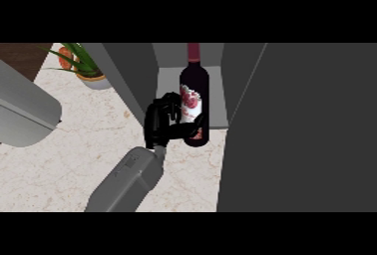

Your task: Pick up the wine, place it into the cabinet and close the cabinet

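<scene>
The dark glass wine bottle with a red and white label [194, 107] is held just in front of the grey cabinet's floor [217, 74], door open. The black left hand [163, 122] curls round its fat middle. Glass looks heavy, smooth and breakable, so holding the wide middle seems safest

Single head view, steeply down, near counter [44, 169]

The left hand [163, 122] curls round the wine bottle [194, 94] held upright just in front of the open cabinet; a potted plant [85, 64] sits left of the cabinet
</scene>
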Tool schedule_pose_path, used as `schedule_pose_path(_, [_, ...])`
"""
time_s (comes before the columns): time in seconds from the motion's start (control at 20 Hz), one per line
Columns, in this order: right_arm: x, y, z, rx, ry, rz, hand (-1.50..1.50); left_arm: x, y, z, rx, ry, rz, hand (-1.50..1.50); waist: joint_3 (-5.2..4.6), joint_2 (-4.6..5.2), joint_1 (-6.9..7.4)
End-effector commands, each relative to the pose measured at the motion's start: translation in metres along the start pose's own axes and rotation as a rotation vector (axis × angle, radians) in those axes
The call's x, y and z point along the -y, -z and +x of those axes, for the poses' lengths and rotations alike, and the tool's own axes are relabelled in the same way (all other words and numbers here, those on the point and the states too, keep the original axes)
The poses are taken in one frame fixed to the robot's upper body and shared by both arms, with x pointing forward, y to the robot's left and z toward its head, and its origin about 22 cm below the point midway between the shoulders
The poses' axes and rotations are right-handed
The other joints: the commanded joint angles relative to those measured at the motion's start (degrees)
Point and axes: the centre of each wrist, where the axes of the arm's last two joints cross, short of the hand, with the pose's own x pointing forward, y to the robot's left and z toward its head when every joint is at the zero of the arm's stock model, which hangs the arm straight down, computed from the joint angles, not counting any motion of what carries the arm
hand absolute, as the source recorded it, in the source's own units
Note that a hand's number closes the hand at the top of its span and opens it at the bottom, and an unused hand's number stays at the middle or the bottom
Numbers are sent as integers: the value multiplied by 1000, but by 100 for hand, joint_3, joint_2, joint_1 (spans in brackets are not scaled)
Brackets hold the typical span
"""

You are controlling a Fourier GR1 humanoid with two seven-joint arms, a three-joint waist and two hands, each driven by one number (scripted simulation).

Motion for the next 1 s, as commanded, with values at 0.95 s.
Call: schedule_pose_path(0.95, [6, -29, 20, 66, 75, 27, -150, 21, 80, 37, -25, -18, 71, 150, 8, 13, 0])
